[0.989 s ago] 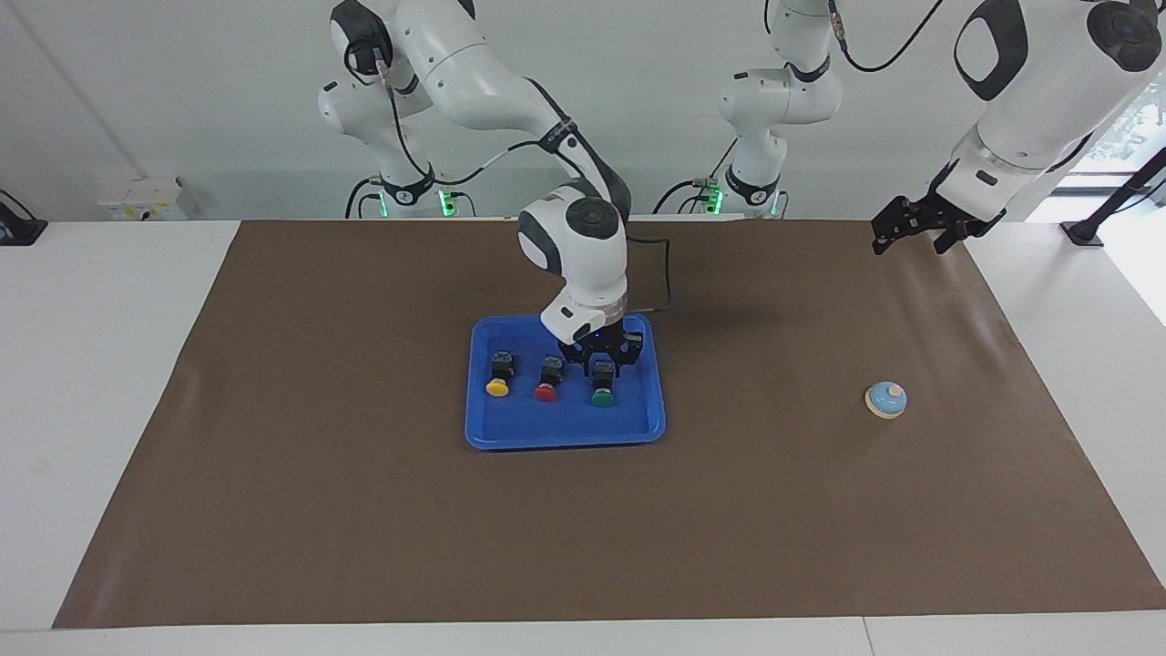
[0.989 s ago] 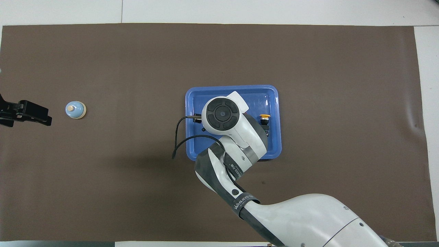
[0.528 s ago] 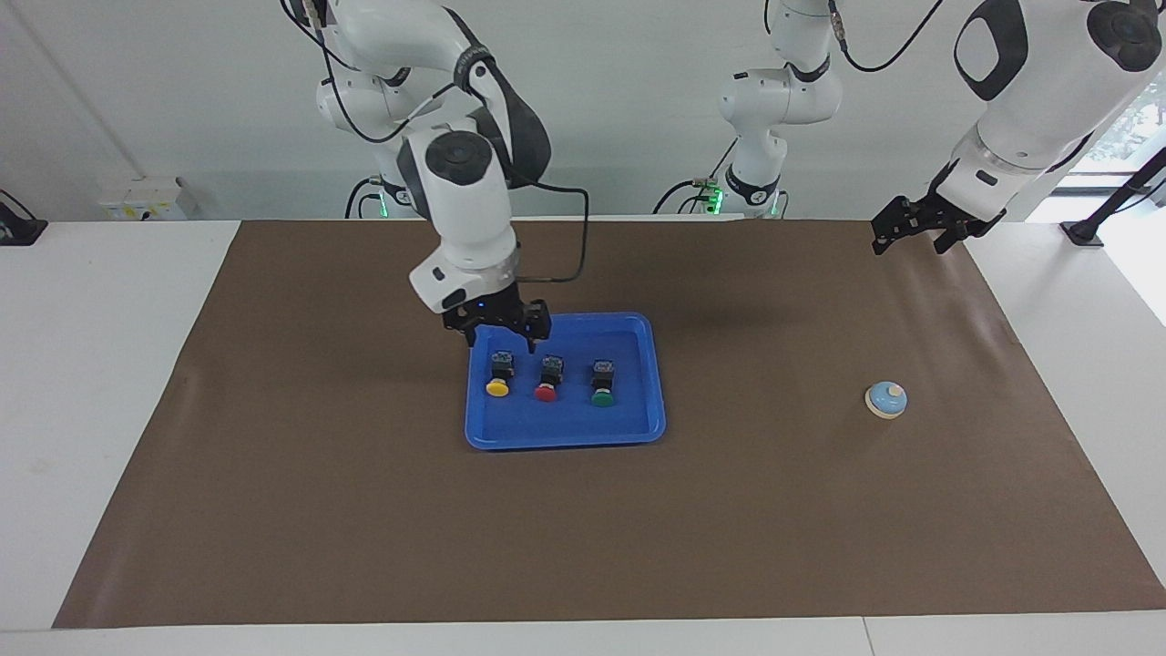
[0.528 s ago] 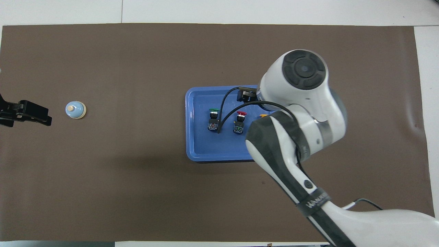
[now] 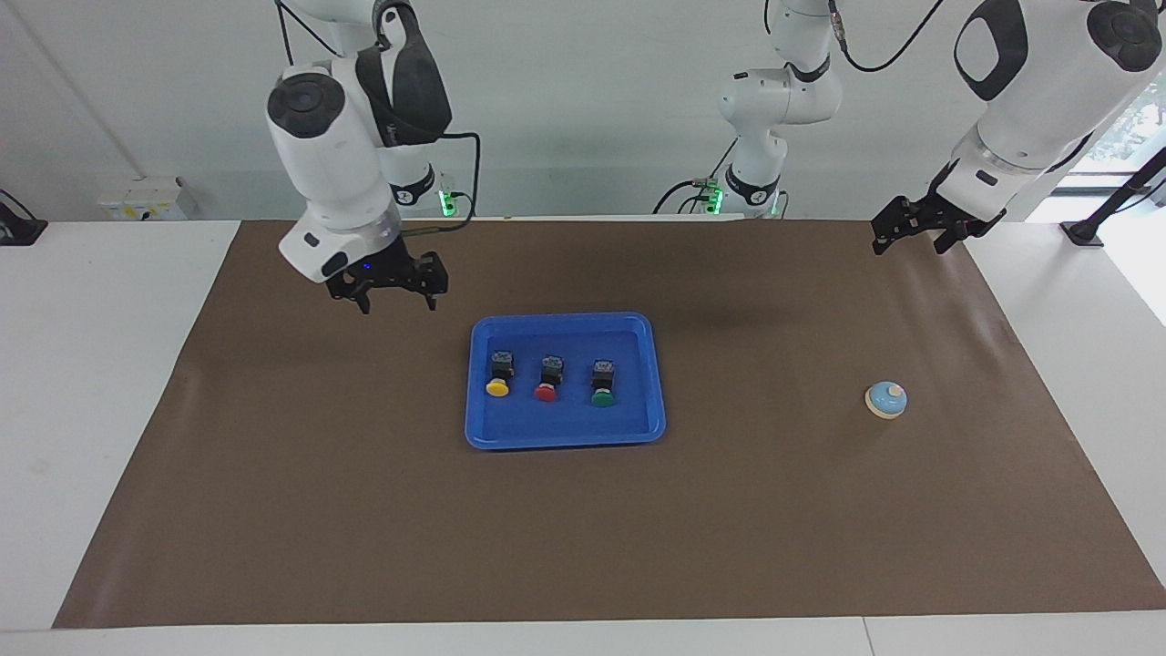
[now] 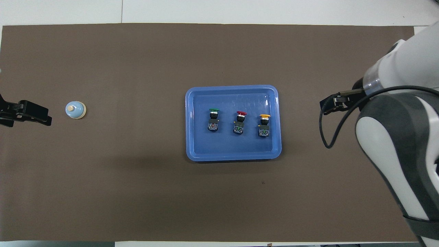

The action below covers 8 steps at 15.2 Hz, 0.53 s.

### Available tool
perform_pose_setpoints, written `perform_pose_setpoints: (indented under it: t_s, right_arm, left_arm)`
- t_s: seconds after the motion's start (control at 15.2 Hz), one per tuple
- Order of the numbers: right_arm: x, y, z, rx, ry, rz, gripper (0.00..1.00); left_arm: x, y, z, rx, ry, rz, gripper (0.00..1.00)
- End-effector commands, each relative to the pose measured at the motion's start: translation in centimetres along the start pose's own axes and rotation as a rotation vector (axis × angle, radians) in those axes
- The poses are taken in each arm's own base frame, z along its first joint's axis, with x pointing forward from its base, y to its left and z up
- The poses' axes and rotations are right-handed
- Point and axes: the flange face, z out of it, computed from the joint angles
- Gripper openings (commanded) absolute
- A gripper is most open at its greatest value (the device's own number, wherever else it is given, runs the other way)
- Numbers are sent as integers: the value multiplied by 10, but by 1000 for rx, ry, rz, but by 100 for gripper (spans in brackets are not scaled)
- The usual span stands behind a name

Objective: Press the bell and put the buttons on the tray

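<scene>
1. I see the tray [image 5: 565, 433] mid-bench on the brown mat [image 5: 364, 510], holding the yellow button [image 5: 497, 375], red button [image 5: 547, 378] and green button [image 5: 601, 383] in a row.
2. My right gripper [image 5: 392, 296] hangs over the mat at the tray's ten o'clock in the facing view, fingers spread, empty.
3. The bell [image 5: 886, 399] sits at the tray's three o'clock.
4. My left gripper [image 5: 920, 228] waits above the mat's corner; its fingers are open.

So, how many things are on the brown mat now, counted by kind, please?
Push-button switches with black bodies, lying in the tray: 3 (green cap, red cap, yellow cap)
Bright blue rectangular plastic tray: 1
Small light-blue dome bell: 1
Total: 5
</scene>
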Motion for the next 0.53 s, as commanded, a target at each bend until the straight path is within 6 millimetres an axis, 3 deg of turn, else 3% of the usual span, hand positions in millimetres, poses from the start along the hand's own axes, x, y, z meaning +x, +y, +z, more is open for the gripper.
perform_pose_setpoints:
  t_s: [0.0, 0.46]
  right_arm:
    - [-24, 7, -18, 17, -20, -15, 100]
    - [-33, 27, -45, 21, -74, 17, 100]
  left_arm:
    - [-9, -1, -2, -6, 0, -11, 100]
    - [-8, 5, -2, -5, 2, -5, 100]
